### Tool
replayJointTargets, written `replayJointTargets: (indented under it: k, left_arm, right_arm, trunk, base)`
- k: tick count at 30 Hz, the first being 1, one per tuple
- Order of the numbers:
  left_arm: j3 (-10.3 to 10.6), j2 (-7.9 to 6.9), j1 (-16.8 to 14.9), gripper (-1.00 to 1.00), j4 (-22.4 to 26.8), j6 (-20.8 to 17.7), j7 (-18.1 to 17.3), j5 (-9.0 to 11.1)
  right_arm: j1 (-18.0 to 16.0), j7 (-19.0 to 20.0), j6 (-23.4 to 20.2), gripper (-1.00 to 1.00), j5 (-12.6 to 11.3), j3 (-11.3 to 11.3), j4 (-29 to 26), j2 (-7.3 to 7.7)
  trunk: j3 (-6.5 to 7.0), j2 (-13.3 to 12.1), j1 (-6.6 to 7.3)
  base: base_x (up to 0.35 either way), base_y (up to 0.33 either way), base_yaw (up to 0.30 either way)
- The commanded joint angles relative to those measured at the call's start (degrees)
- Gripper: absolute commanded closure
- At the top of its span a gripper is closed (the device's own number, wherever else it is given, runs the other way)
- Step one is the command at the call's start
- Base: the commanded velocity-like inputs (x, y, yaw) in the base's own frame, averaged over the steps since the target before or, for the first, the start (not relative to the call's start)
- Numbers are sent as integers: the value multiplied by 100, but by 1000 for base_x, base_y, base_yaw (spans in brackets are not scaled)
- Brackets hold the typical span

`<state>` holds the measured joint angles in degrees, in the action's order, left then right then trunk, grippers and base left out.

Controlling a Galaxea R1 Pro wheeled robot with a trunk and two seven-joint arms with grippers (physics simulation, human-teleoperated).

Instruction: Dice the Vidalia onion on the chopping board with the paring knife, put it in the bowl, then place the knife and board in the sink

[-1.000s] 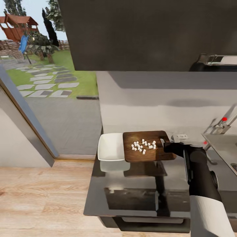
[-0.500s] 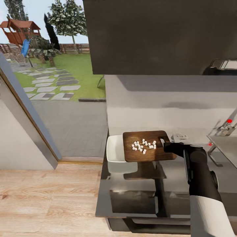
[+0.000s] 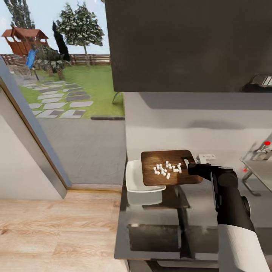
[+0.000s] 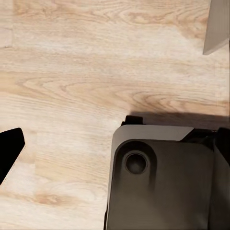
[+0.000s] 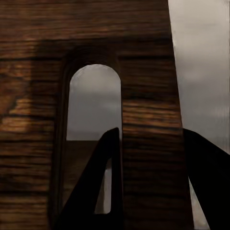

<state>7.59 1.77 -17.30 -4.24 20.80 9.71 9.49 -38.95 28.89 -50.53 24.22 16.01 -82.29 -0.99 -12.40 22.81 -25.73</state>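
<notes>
My right gripper (image 3: 191, 167) is shut on the handle end of the dark wooden chopping board (image 3: 155, 179) and holds it level above the countertop (image 3: 204, 211). In the right wrist view one finger (image 5: 98, 184) passes through the board's handle slot and the other grips the outer edge. Several small white cubes of diced Vidalia onion (image 3: 166, 169) lie on the board. The board's left part overhangs the white square bowl (image 3: 133, 177). The sink (image 3: 260, 170) is at the far right. The paring knife is out of view. One dark fingertip (image 4: 7, 148) of the left gripper hangs over the wood floor.
The chrome tap with a red knob (image 3: 264, 148) stands by the sink. A black upper cabinet (image 3: 189, 45) hangs above the counter, and a glass door (image 3: 56, 113) to the garden is on the left. My own base (image 4: 158, 182) is over the pale wood floor (image 3: 56, 234).
The camera has shifted, so counter, bowl and sink have slid right in the picture. The held board, just over the bowl's edge a second ago, now overlaps more of the bowl's right side.
</notes>
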Motion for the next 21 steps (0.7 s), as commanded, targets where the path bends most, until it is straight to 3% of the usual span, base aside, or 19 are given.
replayJointTargets:
  k: [1, 8, 17, 21]
  left_arm:
    - [49, 6, -10, -100, -24, 39, 5, 52]
    - [49, 7, -10, -100, -24, 39, 5, 50]
    - [49, 7, -10, -100, -24, 39, 5, 50]
    - [49, 8, -10, -100, -24, 39, 5, 50]
  right_arm:
    - [-7, 64, -18, 100, 47, 15, -6, -6]
    - [-7, 64, -18, 100, 47, 9, -6, -6]
    - [-7, 56, -18, 100, 52, 1, -6, 2]
    - [-7, 55, -10, 100, 170, -415, -6, 30]
  trunk:
    - [-2, 11, -6]
    - [61, 11, -6]
    - [95, 11, -6]
    - [95, 11, -6]
  base:
    - [217, 199, 0]
    - [197, 167, 0]
    - [15, 10, 0]
    - [0, 0, 0]
